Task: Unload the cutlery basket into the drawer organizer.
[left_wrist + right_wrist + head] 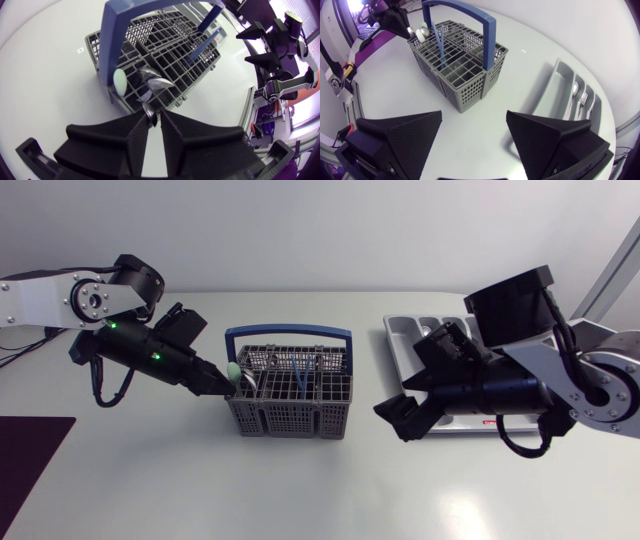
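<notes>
Pinches silver metal cutlery piece (pixel 156 82) by its top in left gripper (pixel 151 122), fingers closed onto it, at nine o'clock end of grey mesh basket (pixel 290 418), shaft leaning toward nine. Holds right gripper (pixel 474 120) spread beside grey organizer tray (pixel 397 345) at three.

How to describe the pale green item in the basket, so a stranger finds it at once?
Find the grey cutlery basket with the blue handle, mid-table. At its end by the left gripper, a pale green rounded piece sticks up. Nothing else in it is green: its neighbours are a shiny spoon and blue handles.
</notes>
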Available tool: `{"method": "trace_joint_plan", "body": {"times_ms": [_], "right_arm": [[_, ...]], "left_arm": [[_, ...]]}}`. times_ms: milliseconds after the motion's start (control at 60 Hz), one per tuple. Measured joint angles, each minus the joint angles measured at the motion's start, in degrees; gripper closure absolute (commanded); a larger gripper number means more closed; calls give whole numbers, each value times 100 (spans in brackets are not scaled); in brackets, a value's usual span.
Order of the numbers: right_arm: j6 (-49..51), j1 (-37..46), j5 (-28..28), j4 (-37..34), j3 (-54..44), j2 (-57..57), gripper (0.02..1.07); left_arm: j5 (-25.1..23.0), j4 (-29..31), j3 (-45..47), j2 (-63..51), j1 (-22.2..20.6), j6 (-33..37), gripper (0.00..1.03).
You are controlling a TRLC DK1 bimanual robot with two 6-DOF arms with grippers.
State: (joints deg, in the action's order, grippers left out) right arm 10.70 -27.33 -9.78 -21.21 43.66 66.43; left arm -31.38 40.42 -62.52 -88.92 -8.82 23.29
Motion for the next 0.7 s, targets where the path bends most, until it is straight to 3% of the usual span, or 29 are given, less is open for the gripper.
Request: {"method": "trace_joint_plan", "body": {"times_ms": [367,700], "right_arm": [[24,0,-44,39,-153,-55,14],[44,0,-46,48,-153,-55,14]], "left_arm": [[-13,-39,0,33,17,-46,93],[-455,46,0,411,295,-81,93]]}}
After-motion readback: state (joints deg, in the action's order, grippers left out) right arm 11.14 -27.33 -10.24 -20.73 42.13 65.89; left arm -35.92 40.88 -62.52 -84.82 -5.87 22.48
